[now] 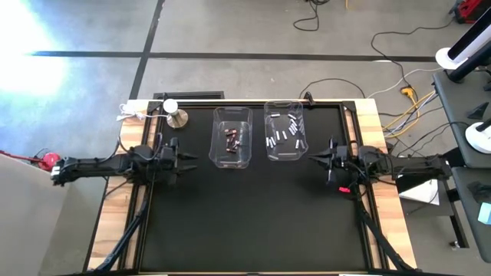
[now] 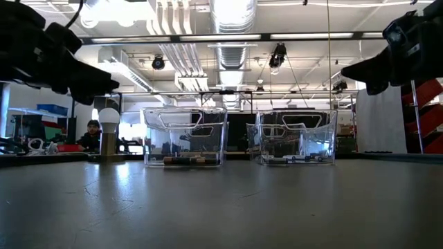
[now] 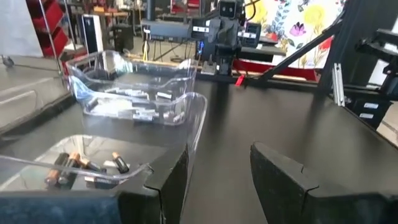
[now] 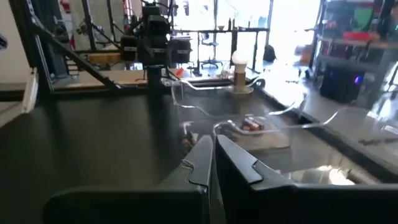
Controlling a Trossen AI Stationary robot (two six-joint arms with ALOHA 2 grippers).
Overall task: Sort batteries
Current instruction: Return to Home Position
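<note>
- Two clear bins [image 1: 218, 157] between the fingertips: dark reddish cells [image 1: 232, 137] near left gripper [image 1: 186, 159], white cells [image 1: 285, 132] near right gripper [image 1: 313, 159]
- left fingers [image 3: 283, 171] wide apart
- right fingers [image 4: 239, 165] nearly touching

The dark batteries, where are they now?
In the high view, the dark batteries lie inside the left clear bin, between the silver knob and the right bin of white batteries.

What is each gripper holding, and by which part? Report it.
Nothing. The left gripper is open and empty; the right gripper is shut, with nothing between its fingers.
</note>
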